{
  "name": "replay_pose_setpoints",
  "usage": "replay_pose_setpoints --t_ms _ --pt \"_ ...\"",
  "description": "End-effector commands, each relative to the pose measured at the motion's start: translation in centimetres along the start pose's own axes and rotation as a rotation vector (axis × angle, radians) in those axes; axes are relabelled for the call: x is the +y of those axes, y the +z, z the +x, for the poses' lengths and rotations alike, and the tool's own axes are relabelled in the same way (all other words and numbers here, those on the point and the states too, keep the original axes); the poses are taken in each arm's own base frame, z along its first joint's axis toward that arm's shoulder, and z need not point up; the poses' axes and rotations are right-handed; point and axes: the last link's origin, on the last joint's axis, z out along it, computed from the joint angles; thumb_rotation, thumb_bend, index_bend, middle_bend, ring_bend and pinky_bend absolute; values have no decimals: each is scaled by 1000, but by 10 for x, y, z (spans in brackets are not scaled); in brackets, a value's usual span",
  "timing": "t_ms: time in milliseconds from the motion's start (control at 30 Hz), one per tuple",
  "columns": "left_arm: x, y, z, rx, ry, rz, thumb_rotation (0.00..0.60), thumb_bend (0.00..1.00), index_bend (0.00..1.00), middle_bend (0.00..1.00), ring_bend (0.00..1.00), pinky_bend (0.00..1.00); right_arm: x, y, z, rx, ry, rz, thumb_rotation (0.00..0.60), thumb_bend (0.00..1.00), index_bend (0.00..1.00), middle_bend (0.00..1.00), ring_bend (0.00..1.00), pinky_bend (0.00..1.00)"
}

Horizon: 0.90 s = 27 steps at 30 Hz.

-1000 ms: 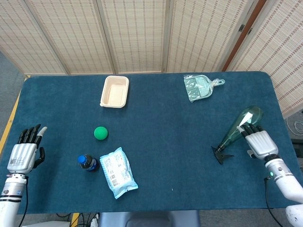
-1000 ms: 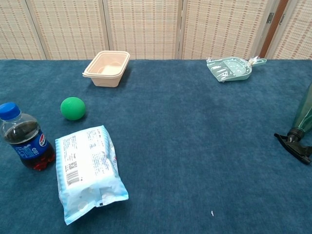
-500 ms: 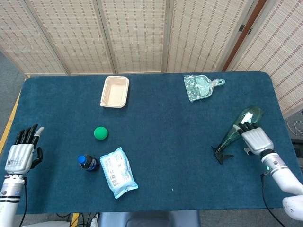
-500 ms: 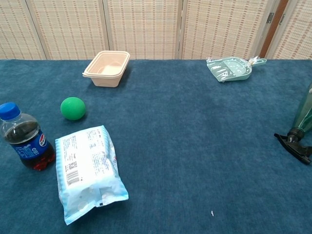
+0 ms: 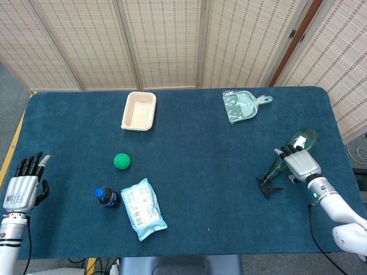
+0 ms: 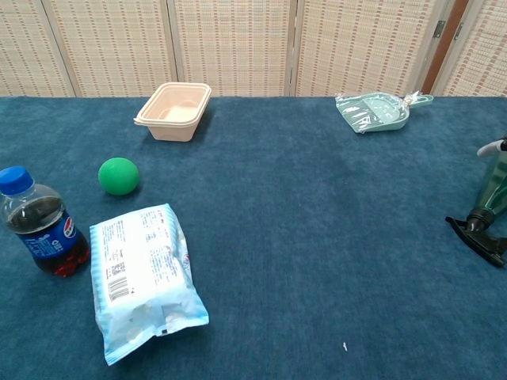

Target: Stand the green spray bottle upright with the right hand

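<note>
The green spray bottle [image 5: 305, 138] lies on its side near the table's right edge, its black trigger head [image 5: 268, 187] pointing toward the front left. My right hand [image 5: 298, 164] lies over the bottle's middle, fingers stretched across it and not closed around it. The chest view shows the bottle's neck [image 6: 491, 192] at the right border, with one fingertip of the right hand [image 6: 493, 147] above it. My left hand [image 5: 23, 188] hovers at the table's left edge, fingers apart and holding nothing.
A beige container [image 5: 139, 110] stands at the back left and a mint dustpan [image 5: 241, 105] at the back right. A green ball [image 5: 121, 161], a small cola bottle [image 5: 106, 197] and a packet of wipes [image 5: 143, 208] sit at the front left.
My right hand has slid left over the bottle, its fingers now reaching across it. The bottle has not moved. My left hand has drifted back toward the table's front left edge.
</note>
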Motion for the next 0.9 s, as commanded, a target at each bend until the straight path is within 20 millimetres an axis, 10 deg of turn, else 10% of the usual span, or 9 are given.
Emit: replay_pose_setpoints --t_ms 33,900 --pt "0 1 0 0 -3 1 600 696 0 0 0 0 -1 1 0 -4 -2 4 600 215 0 128 76 166" --pt "-1 -1 -3 9 -12 8 600 696 0 0 0 0 -7 3 -14 -67 -17 31 600 212 0 128 76 166"
